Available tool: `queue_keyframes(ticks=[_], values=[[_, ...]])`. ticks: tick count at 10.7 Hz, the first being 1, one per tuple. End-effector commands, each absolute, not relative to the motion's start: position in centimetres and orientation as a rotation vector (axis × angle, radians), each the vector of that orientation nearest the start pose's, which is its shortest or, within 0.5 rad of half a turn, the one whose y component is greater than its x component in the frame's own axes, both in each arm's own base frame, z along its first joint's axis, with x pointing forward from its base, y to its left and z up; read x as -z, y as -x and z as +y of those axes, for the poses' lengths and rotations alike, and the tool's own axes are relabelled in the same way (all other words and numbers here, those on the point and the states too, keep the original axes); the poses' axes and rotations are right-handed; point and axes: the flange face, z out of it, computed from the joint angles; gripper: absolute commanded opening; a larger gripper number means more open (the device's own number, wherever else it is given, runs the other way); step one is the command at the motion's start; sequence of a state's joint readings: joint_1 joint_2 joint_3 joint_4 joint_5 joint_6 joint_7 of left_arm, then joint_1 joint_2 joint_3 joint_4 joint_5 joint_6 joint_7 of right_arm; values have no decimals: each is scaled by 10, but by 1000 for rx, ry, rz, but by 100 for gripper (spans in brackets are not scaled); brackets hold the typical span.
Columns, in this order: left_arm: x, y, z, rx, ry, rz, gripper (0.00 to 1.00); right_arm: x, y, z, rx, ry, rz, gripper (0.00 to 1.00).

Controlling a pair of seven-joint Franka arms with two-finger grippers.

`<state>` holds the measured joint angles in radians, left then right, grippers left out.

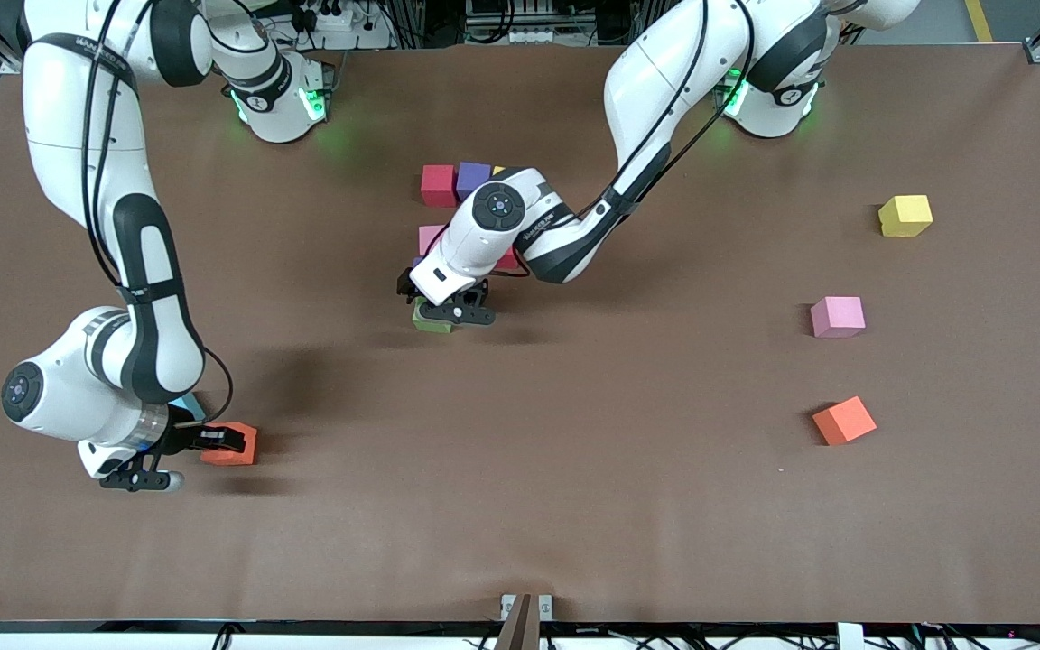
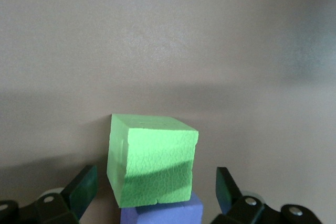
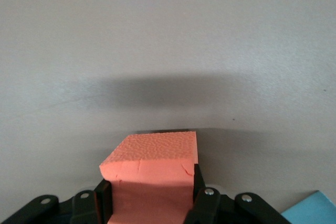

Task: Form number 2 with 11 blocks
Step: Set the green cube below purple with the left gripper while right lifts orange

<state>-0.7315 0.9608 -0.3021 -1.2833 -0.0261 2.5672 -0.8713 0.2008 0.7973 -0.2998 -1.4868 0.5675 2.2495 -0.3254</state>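
Front view: the left gripper (image 1: 444, 310) is over the green block (image 1: 431, 320), at the near end of the cluster with the red block (image 1: 438, 185) and purple block (image 1: 473, 179). The right gripper (image 1: 213, 440) clamps an orange block (image 1: 236, 445). Left wrist view: fingers (image 2: 83, 188) stand apart, clear of green. Right wrist view: jaws pinch orange.

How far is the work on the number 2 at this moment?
Partly built: red, purple and pink blocks sit in a mid-table cluster. The open left pincer straddles the green block, apparently just placed. The right pincer is shut on a red-orange block. Yellow, pink and orange blocks wait near the left arm's end.
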Motion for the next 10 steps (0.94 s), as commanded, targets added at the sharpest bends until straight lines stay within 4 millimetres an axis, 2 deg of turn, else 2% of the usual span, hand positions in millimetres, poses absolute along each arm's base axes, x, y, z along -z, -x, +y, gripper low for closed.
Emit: queue_keyframes(ticks=[1,2,3,5,7,10], values=[[-257,-462,-631,38,3581,-106,100,-236,-724,-10,75,2901,29,31],[-275,-464,-626,-1,3553,-122,100,-241,-727,1,77,2897,4,31],[-296,-474,-615,-4,3537,-184,100,-243,-727,20,75,2899,-40,31],[-339,-496,-580,-13,3487,-346,100,-252,-730,56,90,2912,-146,26],[-370,-524,-521,-13,3407,-419,100,-270,-730,106,119,2926,-305,23],[-397,-544,-423,62,3324,-414,100,-271,-714,189,109,2895,-479,23]])
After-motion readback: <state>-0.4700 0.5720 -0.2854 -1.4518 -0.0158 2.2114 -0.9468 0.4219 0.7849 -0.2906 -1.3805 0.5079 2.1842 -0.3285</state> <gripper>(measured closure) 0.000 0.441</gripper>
